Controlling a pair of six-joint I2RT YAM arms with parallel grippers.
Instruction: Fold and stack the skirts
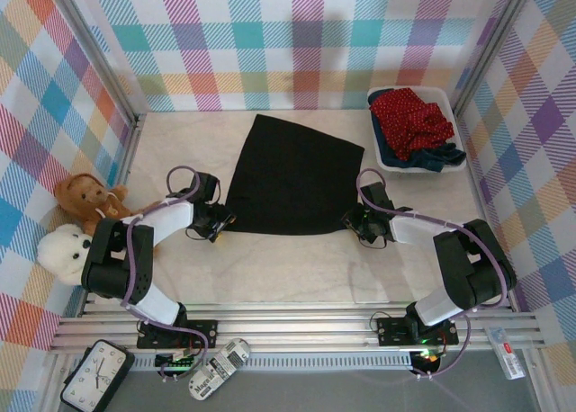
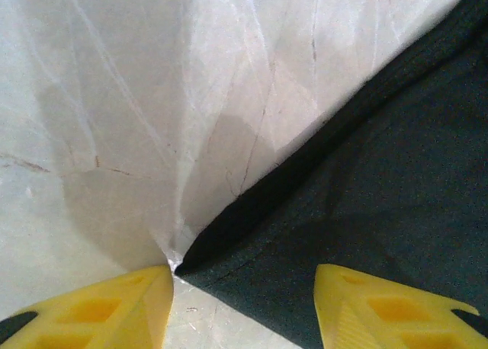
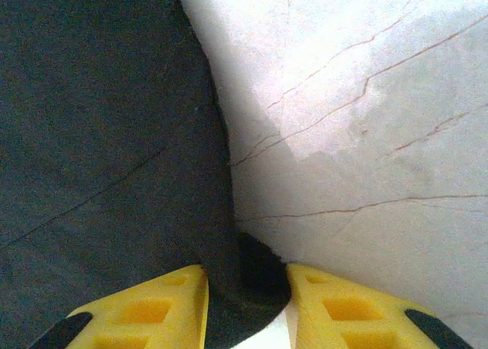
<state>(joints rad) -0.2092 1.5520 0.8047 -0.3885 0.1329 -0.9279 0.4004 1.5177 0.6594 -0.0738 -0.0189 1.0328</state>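
Black cloth dominates: the black skirt (image 1: 292, 178) lies flat at the middle of the marble-look table (image 1: 297, 268). Its narrowest corner points to about 11 o'clock, and its broad straight edge faces 6 o'clock. The skirt is slightly wider from side to side than from top to bottom. Which edge is the waistband I cannot tell.

Left gripper (image 1: 222, 223) sits at the skirt's 7 o'clock corner. On the wrist camera its yellow fingers (image 2: 114, 307) stand well apart, straddling the corner and gripping nothing.

Right gripper (image 1: 353, 223) sits at the 5 o'clock corner. Its fingers (image 3: 152, 303) are drawn in on a bunched fold of the black cloth, which seems pinched between them. The fingertips themselves are in view, at the fold.

White basket (image 1: 387, 165) at 1 o'clock holds the red dotted skirt (image 1: 409, 117) on top. Dark blue denim (image 1: 441, 158) lies mostly buried beneath it, details unreadable.
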